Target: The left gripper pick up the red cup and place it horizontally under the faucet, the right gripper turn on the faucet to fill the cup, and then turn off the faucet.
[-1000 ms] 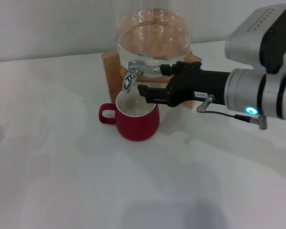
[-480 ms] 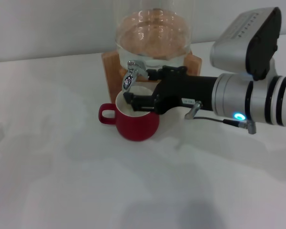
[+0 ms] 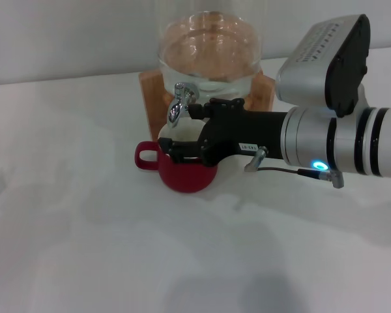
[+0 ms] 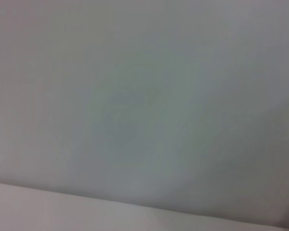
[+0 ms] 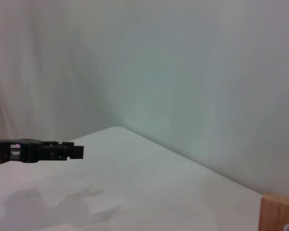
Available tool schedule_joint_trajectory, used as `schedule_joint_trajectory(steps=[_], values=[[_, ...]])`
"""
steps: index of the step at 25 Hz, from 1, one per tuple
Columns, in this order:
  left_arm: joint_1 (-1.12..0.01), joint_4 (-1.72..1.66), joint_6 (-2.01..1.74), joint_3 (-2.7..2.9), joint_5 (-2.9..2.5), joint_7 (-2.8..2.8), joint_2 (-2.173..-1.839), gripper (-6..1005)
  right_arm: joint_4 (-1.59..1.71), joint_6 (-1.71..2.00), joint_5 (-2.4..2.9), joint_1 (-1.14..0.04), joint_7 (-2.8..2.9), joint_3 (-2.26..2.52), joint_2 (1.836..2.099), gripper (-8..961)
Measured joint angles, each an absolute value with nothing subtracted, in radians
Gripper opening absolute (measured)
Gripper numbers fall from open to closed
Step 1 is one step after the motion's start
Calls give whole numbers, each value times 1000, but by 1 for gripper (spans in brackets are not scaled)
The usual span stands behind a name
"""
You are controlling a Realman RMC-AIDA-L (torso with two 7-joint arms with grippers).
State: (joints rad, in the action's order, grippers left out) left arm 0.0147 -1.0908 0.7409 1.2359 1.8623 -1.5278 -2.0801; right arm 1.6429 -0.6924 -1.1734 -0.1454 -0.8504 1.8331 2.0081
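The red cup [image 3: 184, 175] stands upright on the white table, right below the faucet [image 3: 177, 105], with its loop handle toward the left. My right gripper [image 3: 182, 130] reaches in from the right over the cup's mouth and hides most of it. It is open: the upper finger ends just beside the faucet, and the lower finger lies across the cup's rim. One black finger [image 5: 44, 150] shows in the right wrist view. The left gripper is out of view, and its wrist view shows only a blank grey surface.
The glass water dispenser [image 3: 210, 59] sits on its wooden stand [image 3: 151, 91] at the back of the table [image 3: 85, 228]. A corner of the stand [image 5: 279, 211] shows in the right wrist view. A pale wall rises behind.
My right gripper has moved left, further across the cup's mouth, with the upper finger now next to the faucet. The cup has not moved.
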Motion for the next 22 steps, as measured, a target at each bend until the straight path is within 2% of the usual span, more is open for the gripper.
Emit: schedule_joint_trajectory(steps=[9, 22], values=[[42, -1115, 746, 1232, 1826, -1532, -2078, 846, 1676, -704, -1174, -108, -852, 1799, 2006, 794], [173, -1410, 818, 1241, 1517, -1349, -2084, 845, 1670, -702, -1173, -76, -865, 1784, 2006, 794]])
